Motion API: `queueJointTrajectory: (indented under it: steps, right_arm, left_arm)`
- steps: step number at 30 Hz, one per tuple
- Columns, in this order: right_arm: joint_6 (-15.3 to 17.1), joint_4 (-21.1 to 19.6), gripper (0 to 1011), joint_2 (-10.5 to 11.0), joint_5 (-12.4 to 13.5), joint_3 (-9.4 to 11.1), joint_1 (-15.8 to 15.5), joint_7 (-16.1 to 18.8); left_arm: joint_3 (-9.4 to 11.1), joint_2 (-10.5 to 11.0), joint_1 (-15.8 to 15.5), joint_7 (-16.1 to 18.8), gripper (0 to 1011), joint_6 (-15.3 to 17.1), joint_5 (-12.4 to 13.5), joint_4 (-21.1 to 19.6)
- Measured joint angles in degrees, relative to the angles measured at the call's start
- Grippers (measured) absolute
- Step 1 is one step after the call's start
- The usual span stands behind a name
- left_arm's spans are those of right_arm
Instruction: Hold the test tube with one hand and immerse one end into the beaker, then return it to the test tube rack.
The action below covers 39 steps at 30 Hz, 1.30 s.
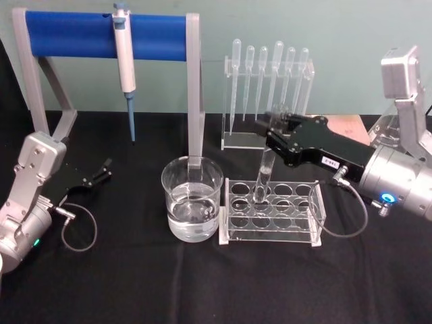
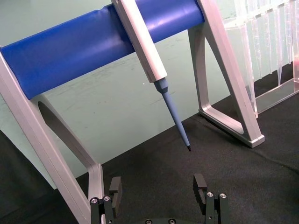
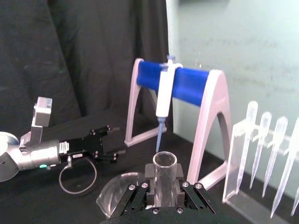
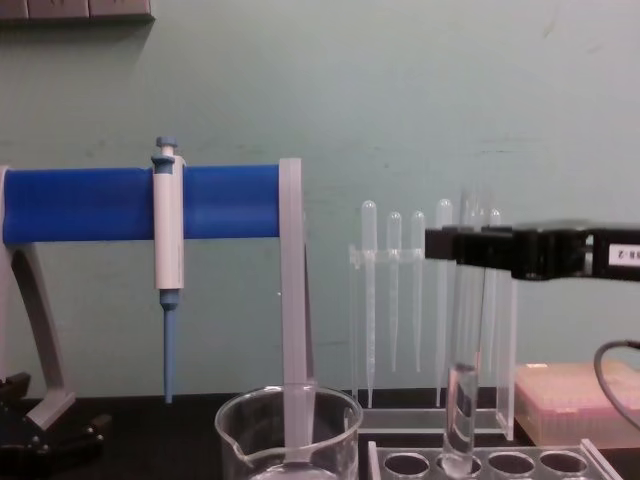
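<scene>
The test tube point(image 1: 263, 177) and beaker point(image 1: 174, 202) are clear, glossy glass; the test tube rack point(image 1: 318, 206) is clear, smooth plastic. The cloth point(image 1: 135, 290) beneath is matt black. The right gripper point(image 3: 164, 189) is matt black, its wrist point(image 1: 398, 179) satin silver metal; the blue bar point(image 1: 81, 37) has a smooth, faint sheen

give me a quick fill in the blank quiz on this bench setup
1. The test tube is gripped by the ____ gripper.
2. The beaker stands on the robot's ____ of the tube rack.
3. The left gripper, at the left of the table, has its fingers ____.
4. The micropipette hangs from a ____ bar.
Missing words: right; left; open; blue.
</scene>
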Motion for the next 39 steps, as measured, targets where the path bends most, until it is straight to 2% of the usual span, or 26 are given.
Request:
queueJointTrajectory:
  steps: [5, 11, 21, 39]
  right_arm:
    - [-2.4, -1.6, 224, 0.2, -2.2, 1.0, -0.8, -0.2]
    - [-3.6, -2.5, 224, 0.1, -3.8, 1.9, -0.9, 0.0]
    - [-1.6, -3.6, 224, -0.9, -4.2, 3.3, -0.8, 0.3]
    - [-0.1, -4.3, 225, -1.5, -5.4, 3.5, -0.8, 0.2]
  left_arm:
    - [0.0, 0.0, 0.0, 0.0, 1000, 0.0, 0.0, 0.0]
    - [0.0, 0.0, 0.0, 0.0, 1000, 0.0, 0.0, 0.0]
    - [0.0, 0.0, 0.0, 0.0, 1000, 0.0, 0.0, 0.0]
    - [0.0, 0.0, 0.0, 0.0, 1000, 0.0, 0.0, 0.0]
